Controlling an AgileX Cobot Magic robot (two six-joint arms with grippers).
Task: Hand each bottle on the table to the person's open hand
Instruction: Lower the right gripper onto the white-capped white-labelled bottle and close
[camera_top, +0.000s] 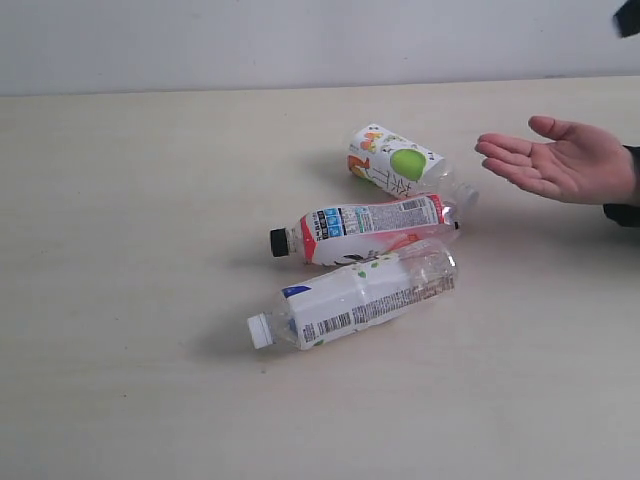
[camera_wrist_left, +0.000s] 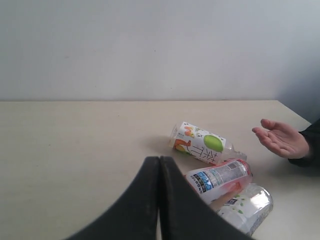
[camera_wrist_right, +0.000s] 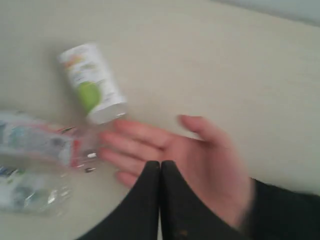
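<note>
Both pairs of fingers are pressed shut with nothing between them. The left fingers (camera_wrist_left: 150, 200) point across the pale beige matte worktop (camera_top: 130, 250) toward the bottles, and the right fingers (camera_wrist_right: 150, 200) hover above the person's open hand (camera_top: 565, 160), which is bare, palm up, at the right edge of the exterior view. Neither pair seems to touch anything. Three small clear plastic bottles lie on their sides in a cluster just right of centre. A green-apple-labelled bottle (camera_top: 395, 165) is uppermost and nearest the hand, a red-and-white bottle with a black cap (camera_top: 365, 225) lies in the middle, and a white-labelled bottle with a white cap (camera_top: 350, 305) is lowest. The lower two appear to touch. No fourth is tucked among them. They look empty, so they are probably light, thin-walled, quick to dent and apt to roll or slip. A gentle hold across the labelled middle of the body seems safest, and the fingers must open first.
</note>
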